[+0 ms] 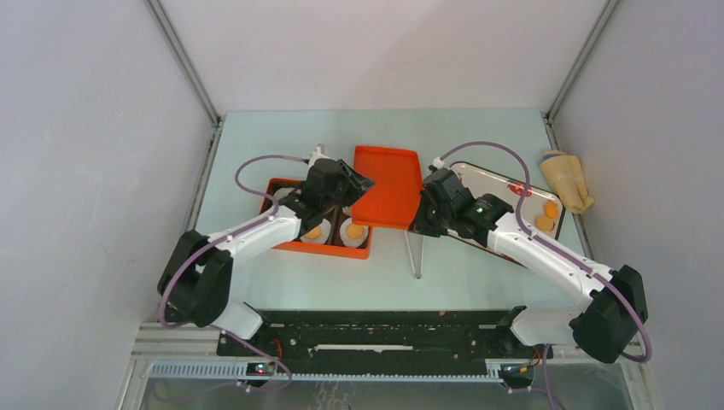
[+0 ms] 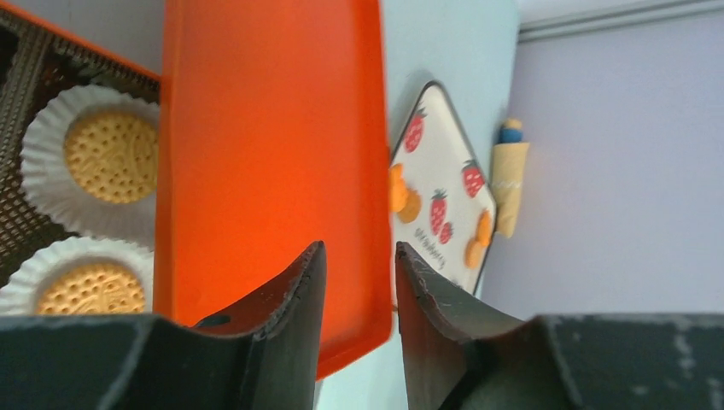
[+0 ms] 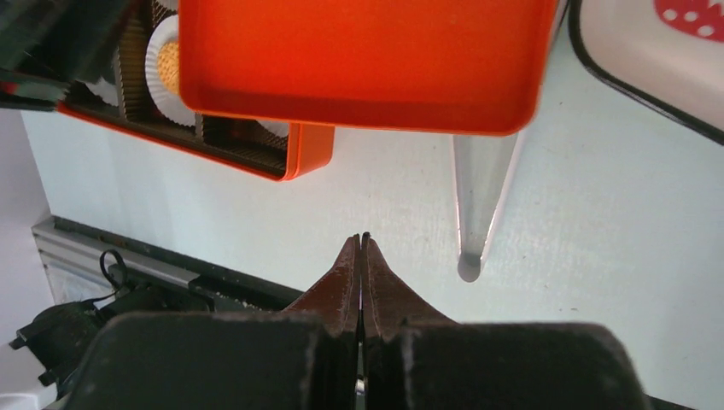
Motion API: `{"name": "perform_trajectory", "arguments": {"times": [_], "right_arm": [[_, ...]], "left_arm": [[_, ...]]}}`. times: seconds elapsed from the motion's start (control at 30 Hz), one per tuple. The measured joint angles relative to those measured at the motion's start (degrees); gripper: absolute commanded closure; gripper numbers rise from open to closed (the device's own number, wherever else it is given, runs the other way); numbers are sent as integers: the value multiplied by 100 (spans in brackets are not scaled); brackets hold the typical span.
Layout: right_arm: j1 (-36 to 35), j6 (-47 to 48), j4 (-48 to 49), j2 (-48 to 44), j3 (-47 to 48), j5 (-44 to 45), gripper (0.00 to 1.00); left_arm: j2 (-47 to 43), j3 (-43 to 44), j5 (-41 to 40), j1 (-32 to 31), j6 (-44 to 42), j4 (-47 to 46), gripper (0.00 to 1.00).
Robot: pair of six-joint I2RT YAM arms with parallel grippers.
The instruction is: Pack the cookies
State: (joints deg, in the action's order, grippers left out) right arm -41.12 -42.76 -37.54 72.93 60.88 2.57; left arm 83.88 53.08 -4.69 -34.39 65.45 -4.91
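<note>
Several cookies lie in white paper cups inside the orange box. More cookies sit on the strawberry-print tray. The orange lid leans tilted against the box's right side. My left gripper is open, its jaws half closed either side of the lid's long edge with a gap still showing. My right gripper is shut and empty, raised over the table by the lid's near right corner.
A clear tapered plastic piece lies on the table just in front of the lid. A beige bundle rests by the right wall past the tray. The black rail runs along the near edge.
</note>
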Motion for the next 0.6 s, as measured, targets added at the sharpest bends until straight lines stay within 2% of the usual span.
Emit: {"name": "perform_trajectory", "arguments": {"times": [0.17,0.3,0.37,0.53,0.6], "right_arm": [[179,201,55,184,0,197,73],[170,551,74,658,2,476,71],[118,684,68,863,2,636,70],[59,1054,151,949,31,846,52],[24,1300,186,966,149,1054,51]], "left_arm": [[153,4,146,0,-177,363,55],[-146,4,39,0,-417,800,52],[-435,20,-122,0,-564,1060,47],[-986,413,-350,181,-892,1711,41],[-977,758,-247,446,-1003,1928,34]]}}
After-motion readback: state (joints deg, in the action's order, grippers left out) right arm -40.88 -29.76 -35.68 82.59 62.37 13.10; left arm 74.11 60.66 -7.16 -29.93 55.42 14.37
